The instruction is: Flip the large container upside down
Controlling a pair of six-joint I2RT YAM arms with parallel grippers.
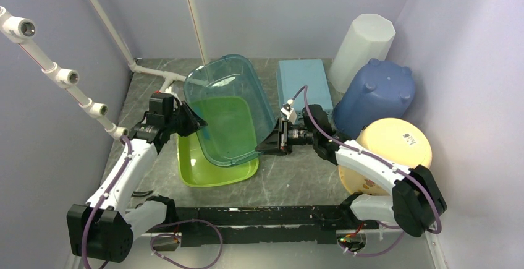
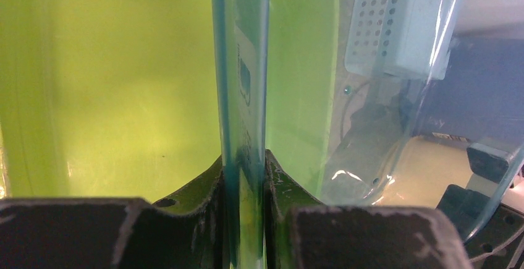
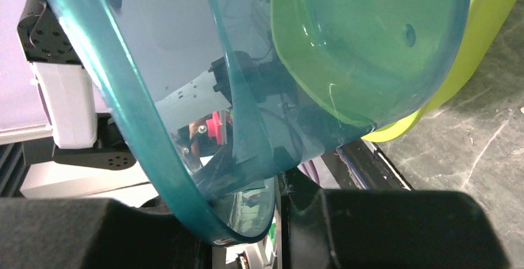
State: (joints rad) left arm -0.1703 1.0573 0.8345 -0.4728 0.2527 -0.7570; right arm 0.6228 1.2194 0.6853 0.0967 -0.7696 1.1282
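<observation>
The large container (image 1: pixel 225 83), a see-through teal tub, is hanging tilted above the surface (image 1: pixel 296 179). Its open side is facing up and toward the camera, with its far end raised and its near end dipping into a lime-green tub (image 1: pixel 210 173) that is resting on the surface below it.

The left end effector (image 1: pixel 185 122) is gripping the container's left side. In the left wrist view the end effector (image 2: pixel 244 157) is nearly closed, and its two dark fingers (image 2: pixel 204 188) are pinching the thin teal wall (image 2: pixel 241 65) between them, with the lime-green tub (image 2: pixel 111 83) glowing behind it.

The right end effector (image 1: pixel 264 146) is meeting the container's right rim at its near corner. In the right wrist view the end effector (image 3: pixel 247 219) is drawn in narrow, and the thick teal rim of the container (image 3: pixel 185 46) is filling the gap between its fingers (image 3: pixel 383 226), so it is holding that edge. The lime-green tub (image 3: pixel 482 28) is showing through and beyond the wall, above the dark mottled surface (image 3: pixel 469 151).

A pale blue box (image 1: pixel 303 83) is lying just to the right of the container. To the right, a white faceted bin (image 1: pixel 363 46), an upturned blue bucket (image 1: pixel 376 99) and an upturned cream bowl (image 1: pixel 395 148) are standing close together.
</observation>
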